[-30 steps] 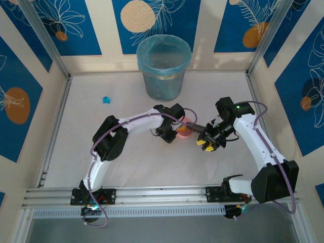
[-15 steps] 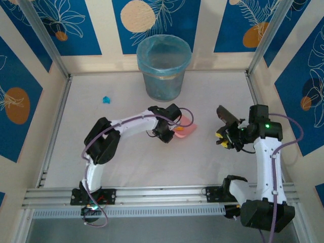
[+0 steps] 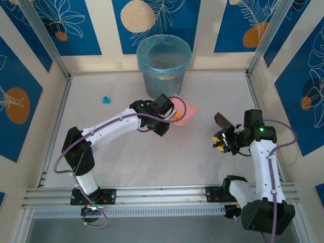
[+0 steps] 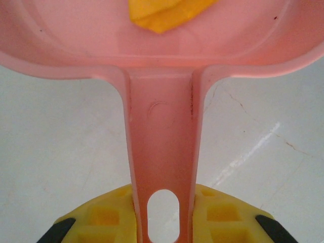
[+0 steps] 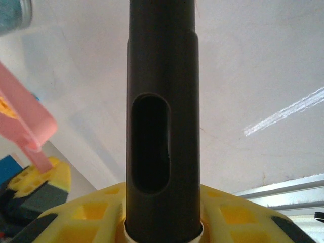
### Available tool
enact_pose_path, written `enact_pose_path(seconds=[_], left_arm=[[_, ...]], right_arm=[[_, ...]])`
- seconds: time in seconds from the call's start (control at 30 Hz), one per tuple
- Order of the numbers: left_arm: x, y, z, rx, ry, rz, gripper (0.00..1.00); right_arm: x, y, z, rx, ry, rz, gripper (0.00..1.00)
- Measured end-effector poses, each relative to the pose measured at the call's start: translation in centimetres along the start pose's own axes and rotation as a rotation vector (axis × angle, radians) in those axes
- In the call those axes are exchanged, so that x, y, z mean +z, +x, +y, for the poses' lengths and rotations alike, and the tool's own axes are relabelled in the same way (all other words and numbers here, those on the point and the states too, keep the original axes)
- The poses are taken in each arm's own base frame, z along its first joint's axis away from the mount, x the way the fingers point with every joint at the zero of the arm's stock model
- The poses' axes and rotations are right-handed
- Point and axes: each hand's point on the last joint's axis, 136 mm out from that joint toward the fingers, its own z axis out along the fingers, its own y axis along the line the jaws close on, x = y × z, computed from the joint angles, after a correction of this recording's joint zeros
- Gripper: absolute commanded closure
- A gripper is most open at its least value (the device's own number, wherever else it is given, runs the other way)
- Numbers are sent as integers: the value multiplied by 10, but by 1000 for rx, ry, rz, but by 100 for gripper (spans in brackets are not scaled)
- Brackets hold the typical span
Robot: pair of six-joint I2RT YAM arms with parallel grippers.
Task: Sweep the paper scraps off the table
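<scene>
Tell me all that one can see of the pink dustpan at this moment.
The dustpan looks like smooth pink plastic. It has a shallow scoop with a raised rim and a long flat handle with an oval hole near its end. The jaws of the left gripper are shut on that handle, with a yellow pad on each side. An orange-yellow paper scrap lies in the scoop. Seen from above, the pan sits close in front of the bin.

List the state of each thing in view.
Pink plastic dustpan: handle gripped by left end effector
Crumpled orange paper scrap: lying in the dustpan
Dark slotted cylindrical handle: clamped in right end effector
Round blue-lined bin: upright, open-topped
Small blue paper scrap: loose on the white table
</scene>
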Motion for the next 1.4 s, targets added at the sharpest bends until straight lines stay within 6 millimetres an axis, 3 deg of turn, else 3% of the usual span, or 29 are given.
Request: enact_pose_path(seconds=[0.3, 0.57, 0.77, 1.07, 1.4], left_arm=[[-52, -32, 1, -36, 10, -113, 100], [-96, -62, 19, -120, 27, -212, 100], [-118, -86, 44, -231, 60, -275, 100], [-117, -127, 69, -447, 217, -318, 100], [-105, -165, 87, -690, 467, -355, 100]], right_arm=[[42, 39, 3, -146, 123, 138, 100], [82, 68, 4, -278, 258, 216, 100], [104, 94, 30, -439, 310, 248, 100], [134, 128, 53, -634, 372, 325, 100], [135, 130, 48, -694, 397, 339, 100]])
